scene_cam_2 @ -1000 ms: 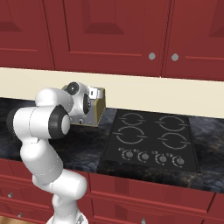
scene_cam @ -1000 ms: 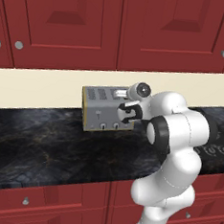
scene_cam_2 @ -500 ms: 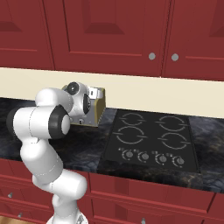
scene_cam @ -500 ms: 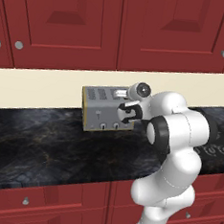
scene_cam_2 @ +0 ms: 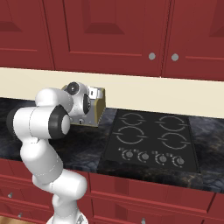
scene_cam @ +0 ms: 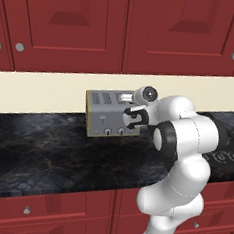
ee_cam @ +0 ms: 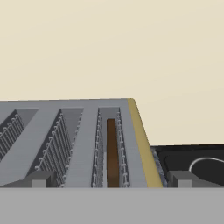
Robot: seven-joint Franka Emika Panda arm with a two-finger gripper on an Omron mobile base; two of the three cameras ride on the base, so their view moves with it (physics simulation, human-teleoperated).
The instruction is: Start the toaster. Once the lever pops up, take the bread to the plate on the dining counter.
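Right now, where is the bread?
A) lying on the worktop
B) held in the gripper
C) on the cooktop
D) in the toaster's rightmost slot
D: the hand view shows the bread standing down in the rightmost slot of the toaster, by its brassy edge; the gripper is open above it.

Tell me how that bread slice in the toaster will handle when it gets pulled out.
The bread looks thin and dark, so probably stiff but crumbly. It stands on edge deep in the rightmost slot of the toaster, so it will likely snag on the wire guides. Small, so likely light.
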